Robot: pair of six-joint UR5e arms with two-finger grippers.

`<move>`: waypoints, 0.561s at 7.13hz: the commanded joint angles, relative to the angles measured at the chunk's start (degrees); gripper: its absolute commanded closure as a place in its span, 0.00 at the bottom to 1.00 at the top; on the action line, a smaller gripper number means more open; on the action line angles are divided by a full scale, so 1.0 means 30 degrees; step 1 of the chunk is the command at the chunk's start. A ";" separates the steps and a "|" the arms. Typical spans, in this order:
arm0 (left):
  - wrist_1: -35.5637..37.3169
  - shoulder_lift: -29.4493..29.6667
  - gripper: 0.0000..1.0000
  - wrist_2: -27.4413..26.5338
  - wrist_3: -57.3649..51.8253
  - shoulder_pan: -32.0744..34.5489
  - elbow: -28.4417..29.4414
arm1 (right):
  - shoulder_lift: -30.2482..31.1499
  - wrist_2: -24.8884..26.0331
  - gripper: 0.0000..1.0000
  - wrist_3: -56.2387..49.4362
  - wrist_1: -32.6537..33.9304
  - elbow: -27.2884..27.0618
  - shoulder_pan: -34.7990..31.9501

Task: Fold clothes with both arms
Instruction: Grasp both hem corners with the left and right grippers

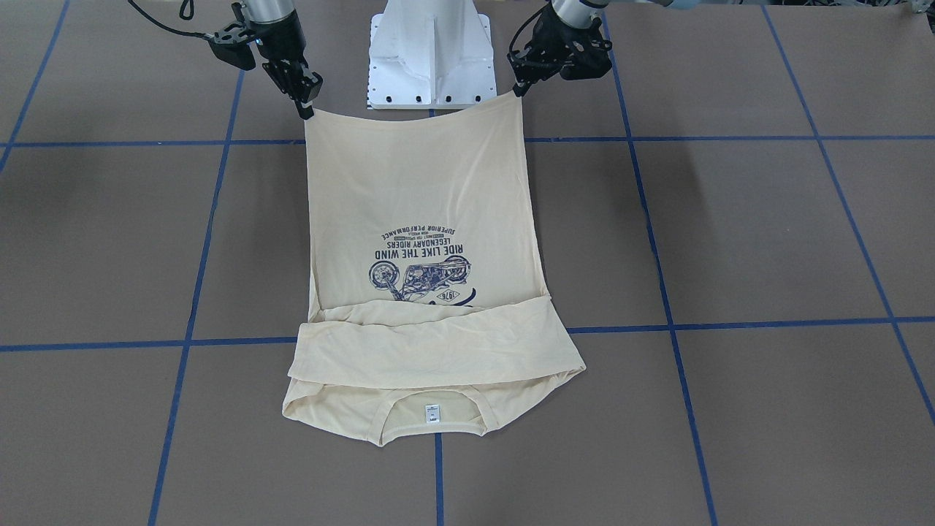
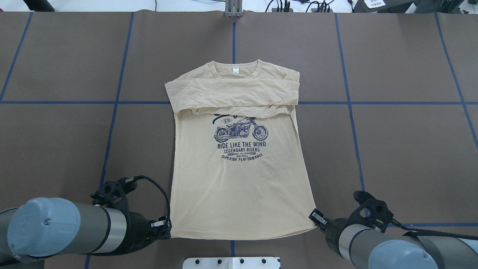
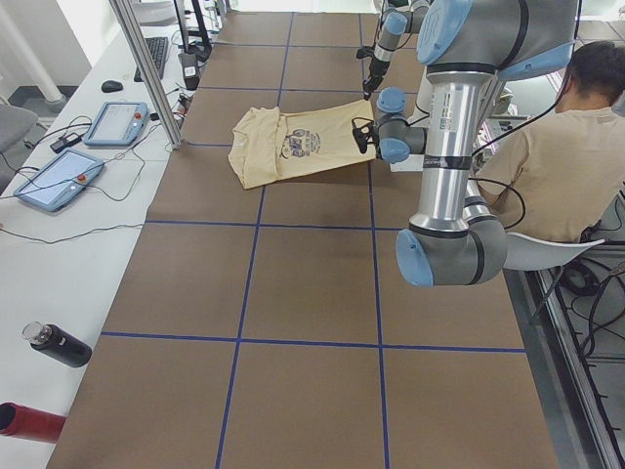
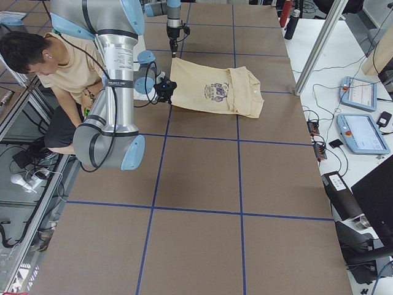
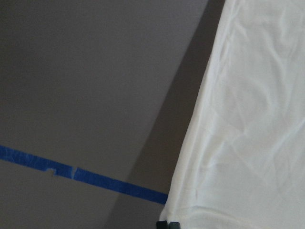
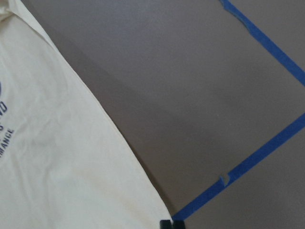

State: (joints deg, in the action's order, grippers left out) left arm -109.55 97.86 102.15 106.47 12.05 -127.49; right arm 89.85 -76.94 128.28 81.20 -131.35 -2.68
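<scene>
The T-shirt (image 2: 239,186) lies print-up in the middle of the table (image 2: 392,149), with the collar toward the top of the overhead view and the hem (image 2: 239,235) at the bottom, near the robot. Both long sleeves (image 2: 231,91) are folded across the chest as one band, which covers the top of the motorcycle print (image 2: 241,130); so I judge the sleeve part of the folding as done. The left fingers (image 1: 521,88) are closed on one hem corner, at the lower left of the overhead view, and the right fingers (image 1: 306,109) are closed on the other corner, at the lower right. In the front-facing view the hem is stretched between them, a little above the table. What is left, as it seems, is to carry the hem toward the collar so the body folds in half, and perhaps one more fold after.
</scene>
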 commanded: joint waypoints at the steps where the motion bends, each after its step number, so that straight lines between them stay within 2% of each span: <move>1: 0.0773 0.0510 1.00 0.0956 -0.0448 0.2528 -0.0688 | -0.0413 -0.1351 1.00 -0.0334 0.0005 -0.0573 -0.2168; 2: 0.0657 0.1587 1.00 0.1308 -0.1117 0.4343 0.0213 | -0.1781 -0.3366 1.00 -0.1730 0.0440 0.0502 -0.4270; 3: 0.0598 0.2294 1.00 0.1863 -0.1849 0.5724 0.1934 | -0.4289 -0.5184 1.00 -0.4209 0.1256 0.2108 -0.6554; 4: 0.0539 0.3838 1.00 0.1839 -0.4090 0.7304 0.4126 | -0.6403 -0.6652 1.00 -0.5771 0.2482 0.3980 -0.8549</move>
State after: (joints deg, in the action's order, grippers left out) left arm -107.73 104.80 107.00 100.18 28.23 -121.98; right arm 78.44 -90.92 117.46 84.91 -125.62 -20.62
